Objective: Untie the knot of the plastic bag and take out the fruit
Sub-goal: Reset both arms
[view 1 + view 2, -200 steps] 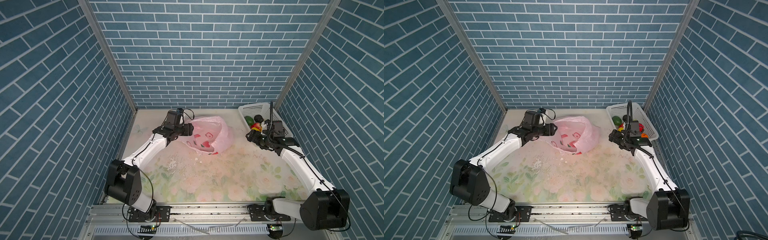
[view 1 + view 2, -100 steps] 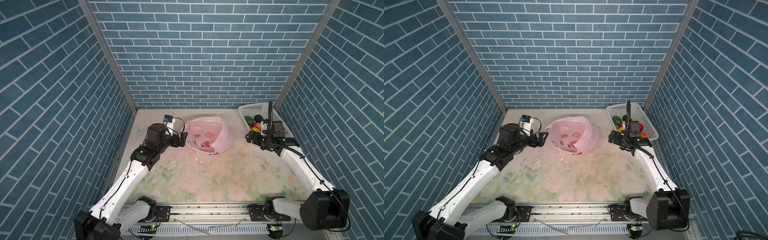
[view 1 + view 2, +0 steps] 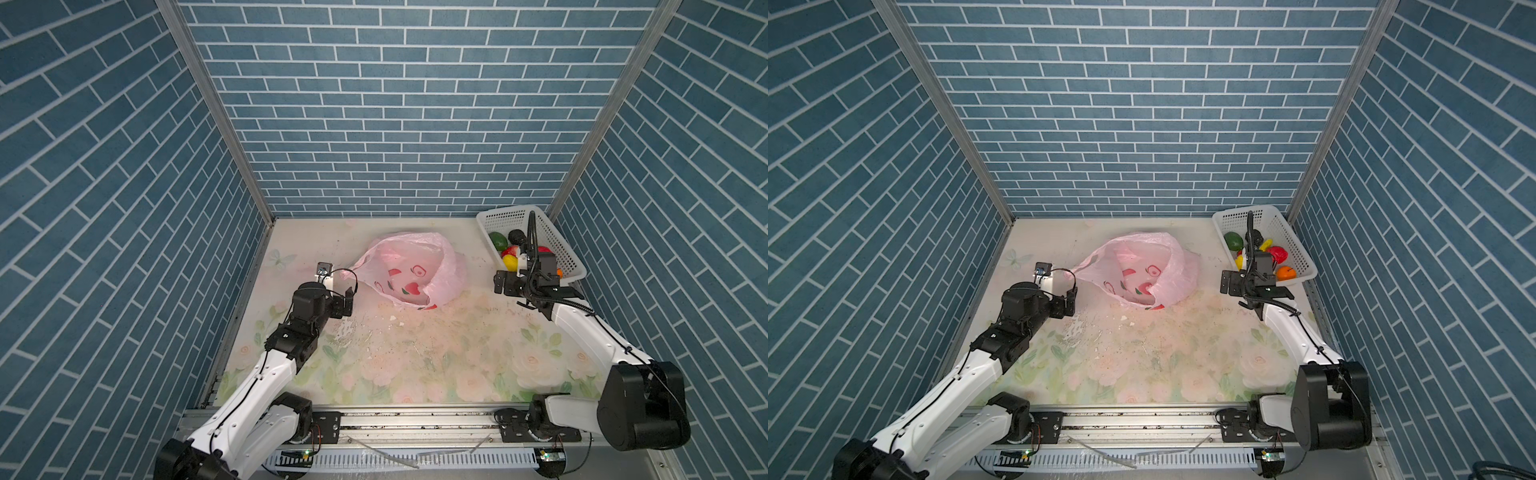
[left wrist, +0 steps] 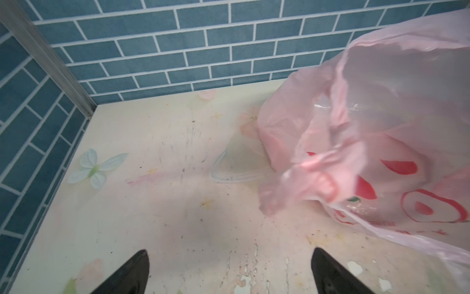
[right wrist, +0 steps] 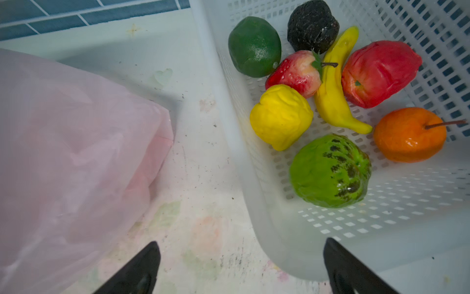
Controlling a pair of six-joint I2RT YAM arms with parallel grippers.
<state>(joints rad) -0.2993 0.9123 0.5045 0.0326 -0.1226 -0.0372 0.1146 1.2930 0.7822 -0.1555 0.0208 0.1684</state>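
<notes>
**Mia:** Looking at the left fingers (image 4: 132,272), are they holding anything?

**Tom:** No. They are spread wide apart. Only bare table (image 4: 165,203) shows between them.

**Mia:** Where is the plastic bag (image 3: 409,270)?

**Tom:** It lies on the table just ahead of the left fingers, a bit to their right. It is near them but not touching. Its mouth gapes open in both top views (you can see red fruit pictures on the pink plastic (image 3: 1142,270)).

**Mia:** And the handles?

**Tom:** A scrunched pink handle (image 4: 305,183) sticks out at the side of the bag nearest the left fingers. I cannot tell if it is tied.

**Mia:** What about the right fingers (image 5: 137,269)?

**Tom:** They are wide open too, with nothing in them. The bag is near them on their left. The white basket (image 5: 254,203) is ahead on their right, and its corner is close to one finger.

**Mia:** So where is the fruit (image 3: 509,253)?

**Tom:** It sits in the basket, ahead of the right fingers and apart from them.
- Closest to the fingers is a light green one with dark spots (image 5: 330,170).
- Past it are a yellow lemon (image 5: 281,115) and an orange (image 5: 409,135).
- Farther on are a strawberry (image 5: 295,72), a banana (image 5: 333,89) and a red apple (image 5: 379,72).
- Farthest away are a dark green one (image 5: 254,47) and a black bumpy one (image 5: 312,25).
</notes>
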